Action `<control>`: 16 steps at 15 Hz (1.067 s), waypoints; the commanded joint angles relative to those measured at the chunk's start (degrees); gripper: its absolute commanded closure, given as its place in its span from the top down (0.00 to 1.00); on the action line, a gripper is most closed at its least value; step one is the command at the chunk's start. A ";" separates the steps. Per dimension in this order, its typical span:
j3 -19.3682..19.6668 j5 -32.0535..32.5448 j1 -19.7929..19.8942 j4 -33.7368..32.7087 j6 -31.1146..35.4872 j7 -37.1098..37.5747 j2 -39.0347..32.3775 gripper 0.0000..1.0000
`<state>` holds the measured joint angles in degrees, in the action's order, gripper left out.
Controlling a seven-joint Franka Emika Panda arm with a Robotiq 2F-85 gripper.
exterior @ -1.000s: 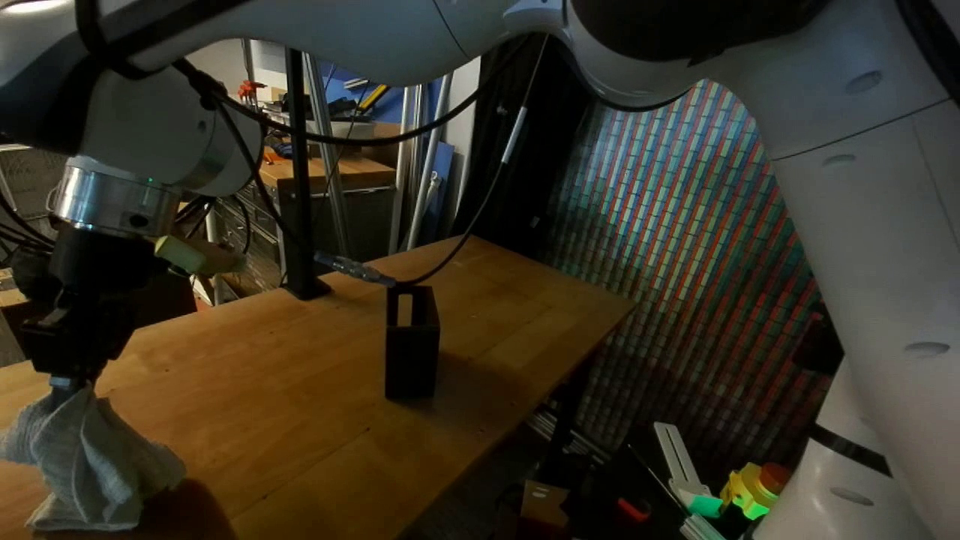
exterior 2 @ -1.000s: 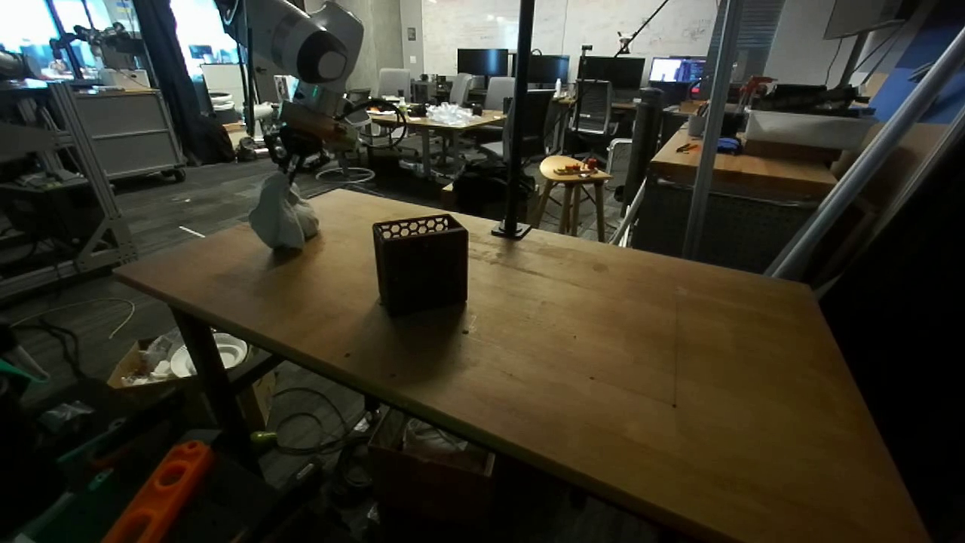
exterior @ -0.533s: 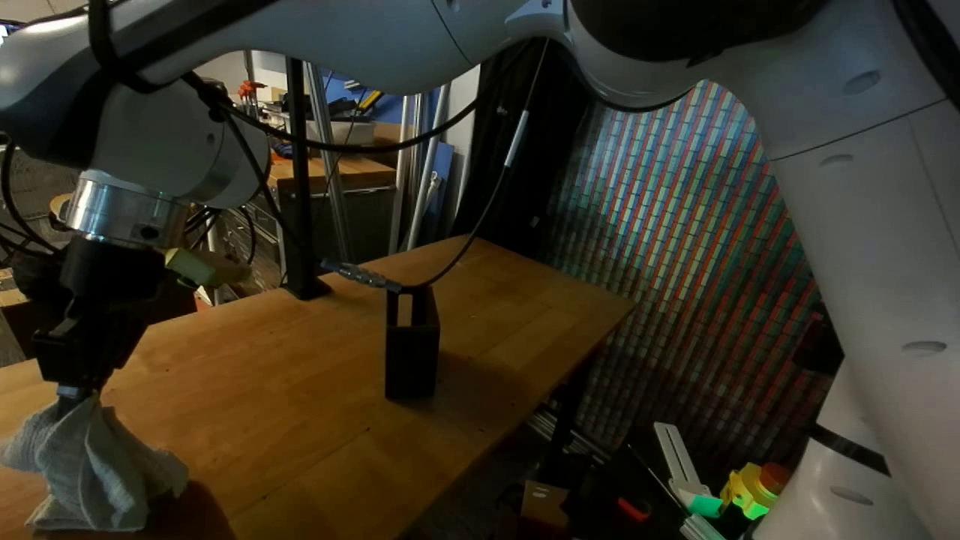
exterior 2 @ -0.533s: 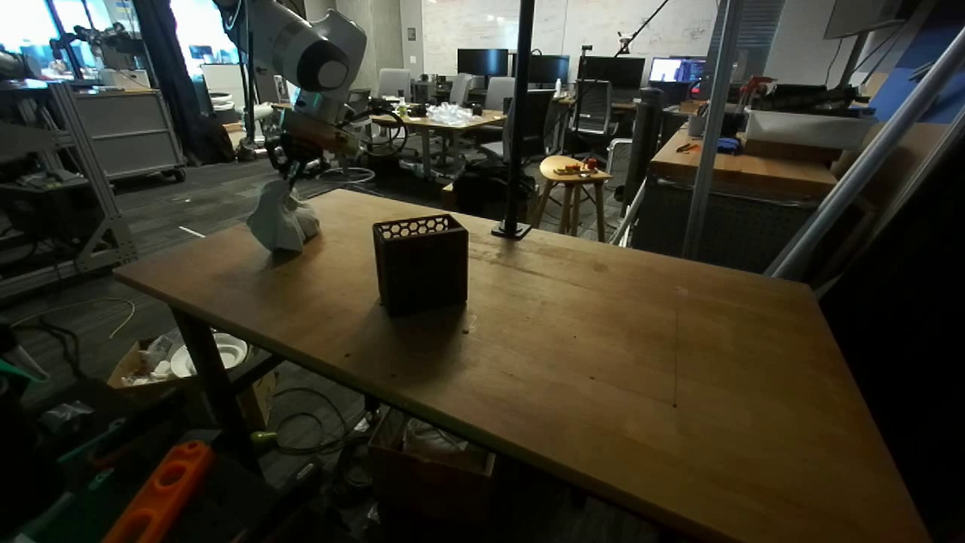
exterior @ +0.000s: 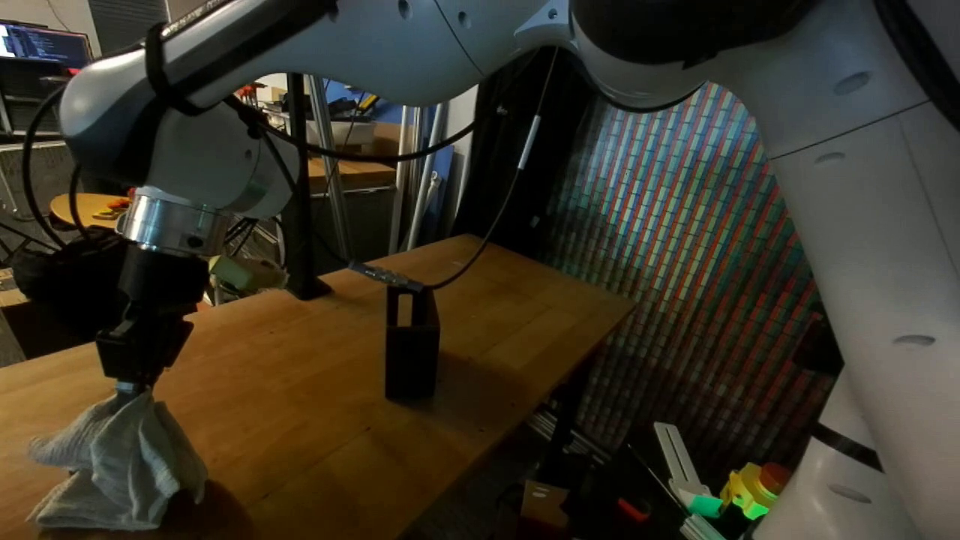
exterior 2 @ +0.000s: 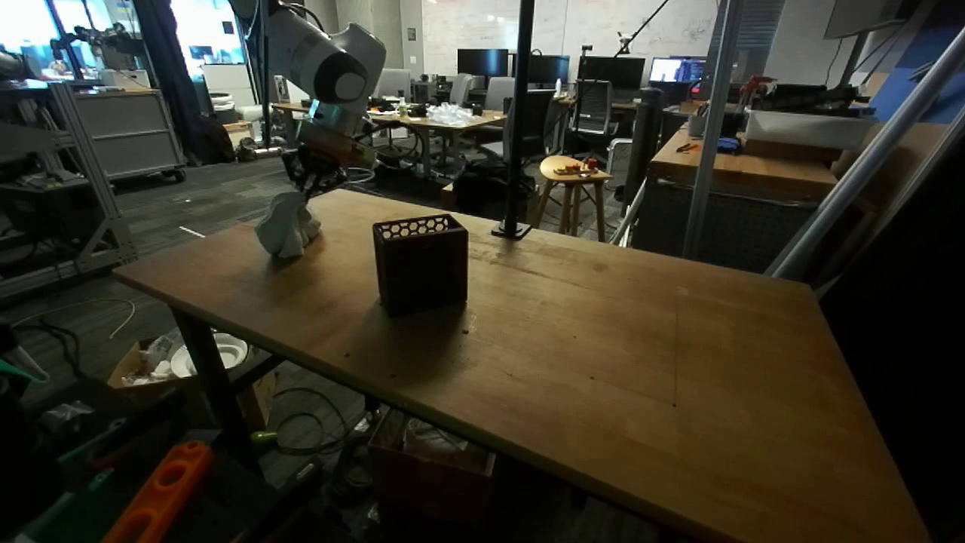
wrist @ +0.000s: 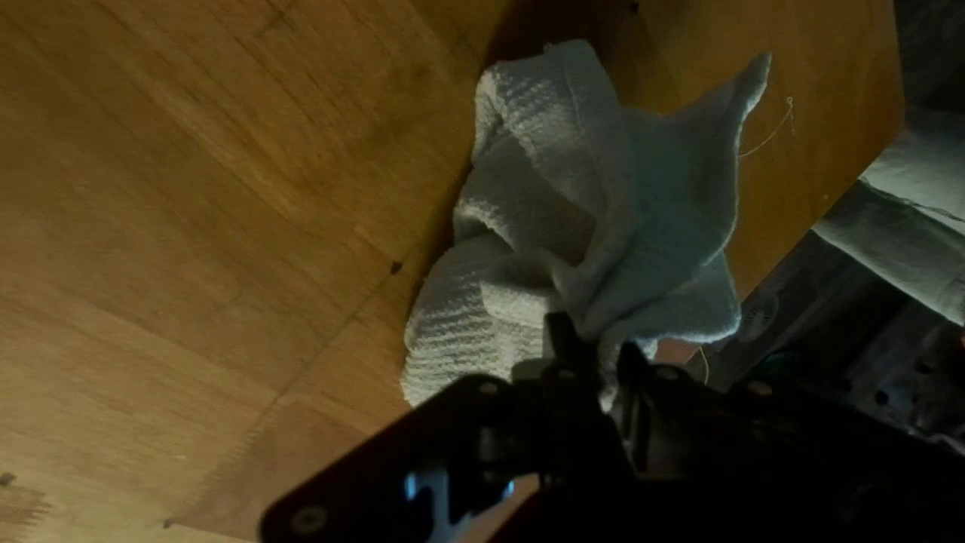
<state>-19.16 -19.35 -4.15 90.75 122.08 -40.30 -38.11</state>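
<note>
Cloth [exterior: 124, 472] shifted twd blk box [exterior: 412, 360] | hangs below fingers [wrist: 565, 348], top pinched btwn | gap narrow

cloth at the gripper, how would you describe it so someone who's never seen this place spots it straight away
Find the large wooden table, then the white robot arm reaching over it. At the arm's tip, the black gripper pinches a pale, crumpled cloth. Unlike the rigid dark box standing on the same table, it is light-coloured and hangs in loose folds.
</note>
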 commanded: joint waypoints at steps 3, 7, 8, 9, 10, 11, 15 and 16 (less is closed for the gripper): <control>-0.85 -3.98 3.74 3.81 3.63 -2.57 0.58 0.11; -1.33 -8.35 6.91 6.60 5.38 -6.09 0.60 0.12; -1.31 -9.36 7.57 7.18 5.57 -6.95 0.59 0.13; -1.20 -10.53 8.41 7.81 5.61 -7.92 0.59 0.12; -1.11 -11.38 8.98 8.35 5.69 -8.65 0.66 0.13; -1.04 -12.40 9.71 8.75 5.69 -9.57 0.56 0.13; -0.80 -15.70 11.38 9.47 5.04 -12.28 0.25 0.12; -0.77 -16.68 11.63 9.53 4.87 -12.95 0.20 0.13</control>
<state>-19.32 -32.67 6.42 99.36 126.46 -50.44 -38.37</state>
